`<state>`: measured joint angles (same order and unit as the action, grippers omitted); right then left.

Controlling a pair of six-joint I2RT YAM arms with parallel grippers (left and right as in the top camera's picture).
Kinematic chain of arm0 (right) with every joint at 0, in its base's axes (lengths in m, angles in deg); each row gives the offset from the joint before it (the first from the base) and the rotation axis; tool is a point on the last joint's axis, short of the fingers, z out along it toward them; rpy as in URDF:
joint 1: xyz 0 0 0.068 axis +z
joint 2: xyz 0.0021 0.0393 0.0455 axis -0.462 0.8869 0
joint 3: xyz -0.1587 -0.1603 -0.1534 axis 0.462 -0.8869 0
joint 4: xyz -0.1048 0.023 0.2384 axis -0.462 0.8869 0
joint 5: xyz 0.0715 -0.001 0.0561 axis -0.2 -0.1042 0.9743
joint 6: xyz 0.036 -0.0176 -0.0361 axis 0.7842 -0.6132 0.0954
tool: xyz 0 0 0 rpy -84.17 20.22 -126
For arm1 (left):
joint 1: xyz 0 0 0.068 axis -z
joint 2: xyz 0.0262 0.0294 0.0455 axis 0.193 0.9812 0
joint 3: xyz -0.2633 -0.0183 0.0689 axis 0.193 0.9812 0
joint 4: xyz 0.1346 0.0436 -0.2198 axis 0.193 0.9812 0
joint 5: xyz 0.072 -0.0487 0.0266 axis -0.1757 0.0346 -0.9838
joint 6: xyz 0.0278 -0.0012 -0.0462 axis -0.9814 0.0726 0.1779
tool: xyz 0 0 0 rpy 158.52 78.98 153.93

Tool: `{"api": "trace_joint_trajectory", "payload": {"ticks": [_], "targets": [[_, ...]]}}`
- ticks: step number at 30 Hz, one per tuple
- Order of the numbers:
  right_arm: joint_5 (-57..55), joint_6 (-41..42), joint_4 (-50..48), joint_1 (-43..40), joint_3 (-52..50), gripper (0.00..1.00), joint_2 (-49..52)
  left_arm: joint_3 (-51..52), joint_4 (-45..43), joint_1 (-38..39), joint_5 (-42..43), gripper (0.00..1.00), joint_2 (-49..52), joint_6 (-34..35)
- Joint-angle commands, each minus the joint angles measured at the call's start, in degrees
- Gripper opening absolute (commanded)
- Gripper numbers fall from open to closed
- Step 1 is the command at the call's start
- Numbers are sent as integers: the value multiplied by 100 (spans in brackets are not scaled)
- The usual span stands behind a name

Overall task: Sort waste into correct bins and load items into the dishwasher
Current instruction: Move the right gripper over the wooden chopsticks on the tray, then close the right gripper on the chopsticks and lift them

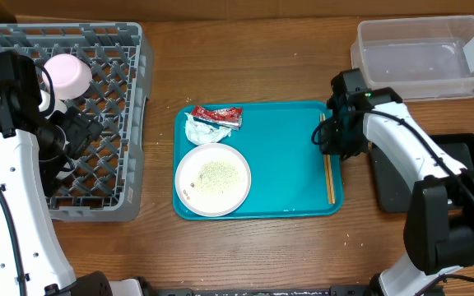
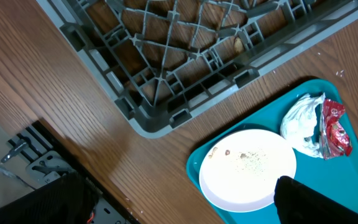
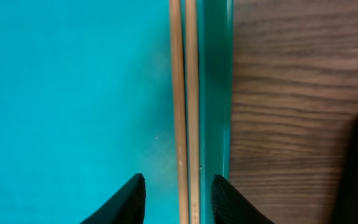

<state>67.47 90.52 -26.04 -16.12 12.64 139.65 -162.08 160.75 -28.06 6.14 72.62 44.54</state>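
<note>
Wooden chopsticks (image 3: 184, 93) along teal tray (image 3: 73, 93) right rim; right end effector (image 3: 178, 185) straddles pair, jaws ajar, not gripping; pinch both, lift level; left end effector (image 2: 179, 190) open, empty

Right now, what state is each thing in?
Chopsticks: flat along teal tray's right edge.
White plate: on tray, crumbs on it.
Napkin: crumpled, on tray.
Red sauce packet: on tray, touching napkin.
Pink dish: in dish rack.
Clear tub: empty.
Left gripper: open, empty.
Right gripper: open, straddling chopsticks.
</note>
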Motion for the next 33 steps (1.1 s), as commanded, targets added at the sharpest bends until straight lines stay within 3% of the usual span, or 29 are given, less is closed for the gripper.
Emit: {"api": "trace_joint_trajectory", "payload": {"ticks": [1,10,15,33], "targets": [[44,42,-201,24,-330,36,-9,-107,13,-20,7,100,-11,74],[81,37,-402,358,-466,36,-9,-107,13,-20,7,100,-11,74],[-476,105,-562,627,-470,38,-4,-107,13,-20,7,100,-11,74],[-756,210,-1152,686,-975,38,-4,-107,13,-20,7,100,-11,74]]}}
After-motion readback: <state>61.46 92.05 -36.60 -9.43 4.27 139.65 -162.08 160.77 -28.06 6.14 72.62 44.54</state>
